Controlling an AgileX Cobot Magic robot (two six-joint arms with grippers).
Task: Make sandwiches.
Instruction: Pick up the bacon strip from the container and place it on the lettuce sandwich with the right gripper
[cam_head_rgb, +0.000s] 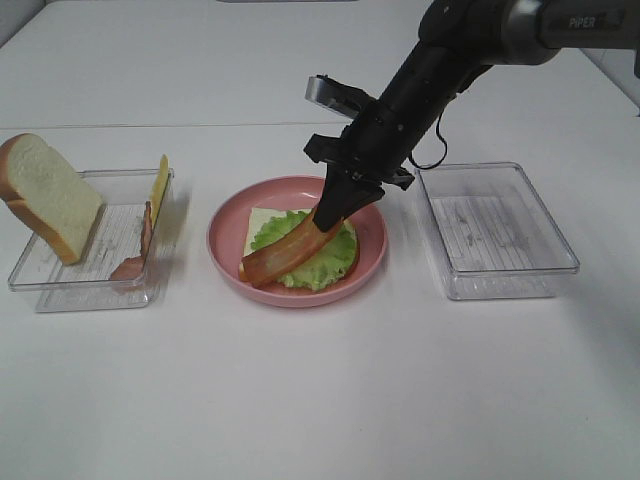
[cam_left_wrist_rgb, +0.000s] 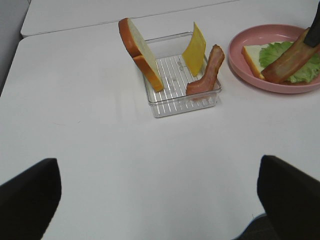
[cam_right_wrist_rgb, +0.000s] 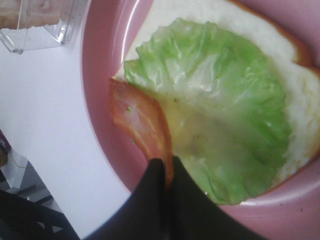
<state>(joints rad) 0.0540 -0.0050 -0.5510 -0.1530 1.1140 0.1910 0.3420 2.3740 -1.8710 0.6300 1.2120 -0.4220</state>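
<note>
White table (cam_head_rgb: 300, 400), plain white bkgd. The sandwich sits half-built on the pink plate (cam_head_rgb: 222, 245) mid-table: bottom bread slice (cam_head_rgb: 262, 218), lettuce (cam_head_rgb: 335, 262) on it, bacon strip (cam_head_rgb: 285, 255) slanting across.

Risks, as I judge them: the strip's low end pokes past the lettuce edge toward the plate rim, so if let go like this it prob. slides or tips off the bread. Pinched at one end only, it could also cling to a finger on release and drag the lettuce askew.

Right hand (cam_head_rgb: 328, 212) is closed tight on the strip's upper end, fingers nearly meeting; the strip's far end rests at the lettuce edge. Left hand (cam_left_wrist_rgb: 156, 160) hangs over bare table, fingers wide apart, holding nothing.

Not yet used: 2nd bread (cam_head_rgb: 45, 195), cheese (cam_head_rgb: 159, 185) and spare bacon (cam_head_rgb: 140, 250), all in the left tray (cam_head_rgb: 60, 290).
</note>
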